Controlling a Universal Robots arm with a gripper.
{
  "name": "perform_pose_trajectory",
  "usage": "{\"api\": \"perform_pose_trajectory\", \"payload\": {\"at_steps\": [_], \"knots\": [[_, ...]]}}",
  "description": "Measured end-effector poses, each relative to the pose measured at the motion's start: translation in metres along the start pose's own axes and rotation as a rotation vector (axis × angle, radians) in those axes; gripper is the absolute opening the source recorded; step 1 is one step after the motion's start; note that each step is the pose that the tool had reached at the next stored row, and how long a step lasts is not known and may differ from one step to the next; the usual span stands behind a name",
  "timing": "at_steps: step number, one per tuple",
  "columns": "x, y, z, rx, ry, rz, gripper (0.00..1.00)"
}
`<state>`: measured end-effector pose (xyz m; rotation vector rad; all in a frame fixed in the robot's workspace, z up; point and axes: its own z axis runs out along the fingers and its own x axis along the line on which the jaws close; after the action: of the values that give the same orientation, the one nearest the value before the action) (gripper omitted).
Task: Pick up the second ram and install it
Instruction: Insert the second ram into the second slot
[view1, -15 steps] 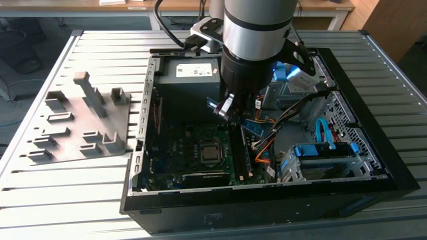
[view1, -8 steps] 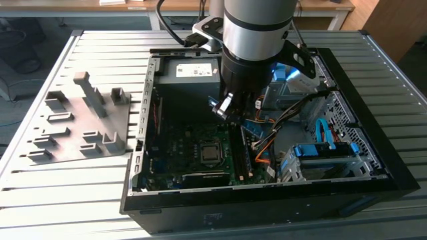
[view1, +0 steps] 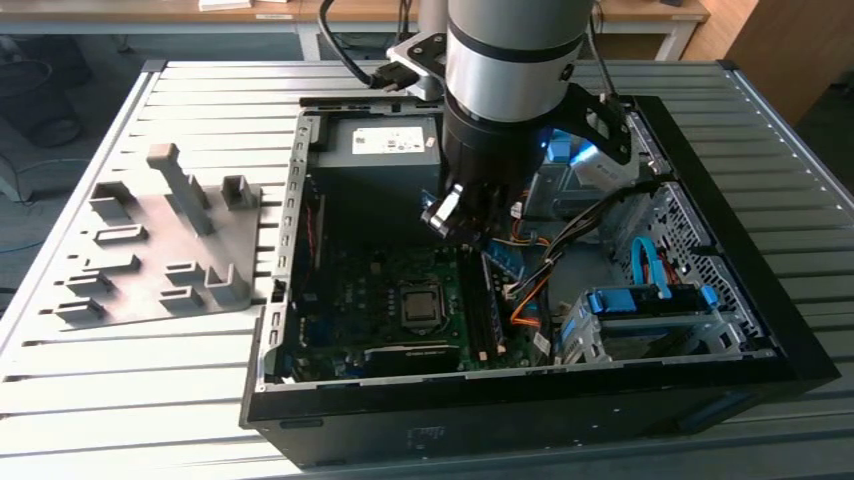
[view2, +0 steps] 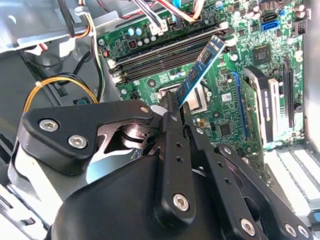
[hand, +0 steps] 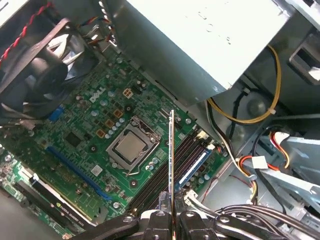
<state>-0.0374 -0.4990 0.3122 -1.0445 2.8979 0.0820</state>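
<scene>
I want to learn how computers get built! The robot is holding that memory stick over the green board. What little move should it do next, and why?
Probably ease down toward the long dark memory slots while squaring up. The gripper is shut on the second ram, which hangs tilted above the motherboard, at an angle to the slots and not yet seated.

The ram's (view2: 199, 70) gripped end is hidden between the fingers (view2: 173, 150) (black ones); the fan (hand: 42, 70) runs off the picture's edge.
</scene>
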Motion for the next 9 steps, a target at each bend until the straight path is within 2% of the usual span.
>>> {"api": "perform_pose_trajectory", "payload": {"at_steps": [9], "knots": [[0.0,0.0,0.0006,0.0075,-0.0029,0.099,0.14]]}}
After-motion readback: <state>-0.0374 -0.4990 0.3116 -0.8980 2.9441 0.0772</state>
